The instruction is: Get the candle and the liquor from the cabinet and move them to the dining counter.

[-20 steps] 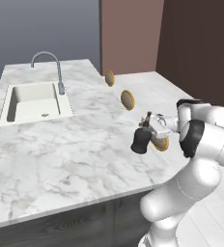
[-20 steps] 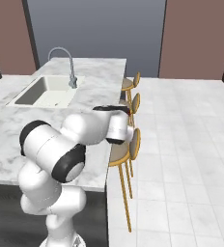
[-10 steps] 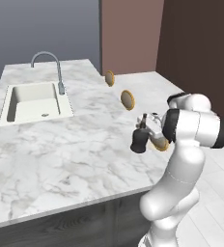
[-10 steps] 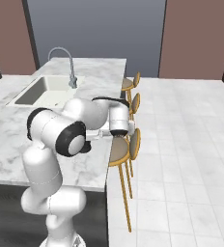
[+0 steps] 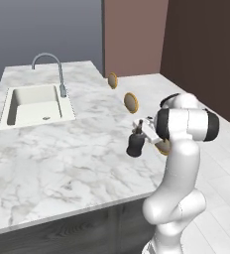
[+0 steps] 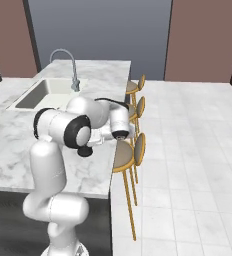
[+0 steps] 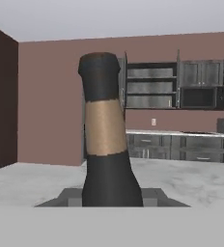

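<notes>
Black liquor point(image 5: 135, 144) upright, over dining counter point(image 5: 62, 154)

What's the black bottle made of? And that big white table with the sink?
The bottle, held in the gripper, looks like dark glass, though its matte black body could be plastic; a tan band wraps its neck in the hand view. The counter looks like polished marble: white with grey veins. The faucet looks like shiny metal.

The arm point(image 5: 179, 163) was glossy white, built of rounded tubular segments with black bands at the joints. A bulbous white base sat at six o'clock; the wrist point(image 6: 119, 120) carried a dark ring.
</notes>
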